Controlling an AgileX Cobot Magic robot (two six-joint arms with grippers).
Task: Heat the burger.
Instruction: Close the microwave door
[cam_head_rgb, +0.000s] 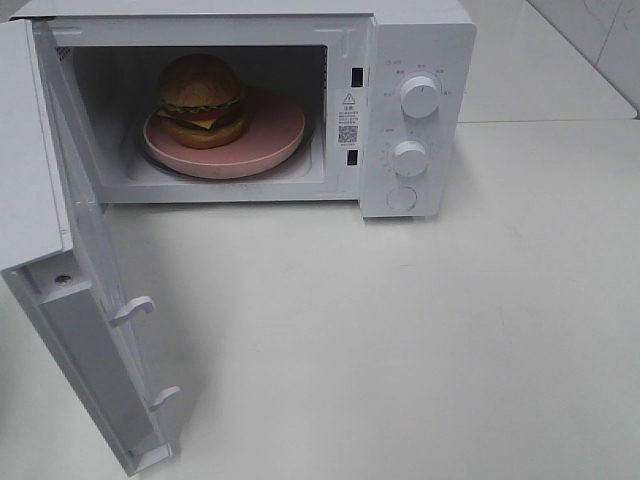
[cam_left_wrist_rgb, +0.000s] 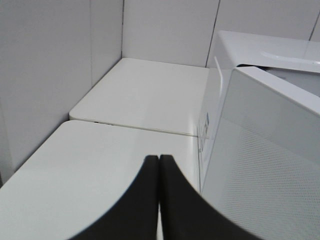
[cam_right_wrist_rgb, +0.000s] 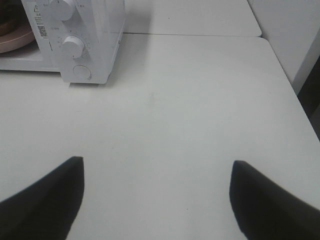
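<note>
The burger (cam_head_rgb: 201, 98) sits on a pink plate (cam_head_rgb: 270, 135) inside the white microwave (cam_head_rgb: 420, 40), toward the plate's left side. The microwave door (cam_head_rgb: 85, 330) stands wide open, swung out to the left front. Neither arm shows in the exterior high view. My left gripper (cam_left_wrist_rgb: 159, 159) is shut and empty, beside the outer face of the door (cam_left_wrist_rgb: 265, 165). My right gripper (cam_right_wrist_rgb: 156, 167) is open and empty, over the bare table to the right front of the microwave (cam_right_wrist_rgb: 90, 35). The plate's edge (cam_right_wrist_rgb: 15, 42) shows in the right wrist view.
The microwave has two knobs (cam_head_rgb: 418, 96) (cam_head_rgb: 409, 158) and a round button (cam_head_rgb: 401, 198) on its right panel. The white table (cam_head_rgb: 400, 350) spreads in front. Tiled walls (cam_left_wrist_rgb: 45, 75) stand to the left and behind.
</note>
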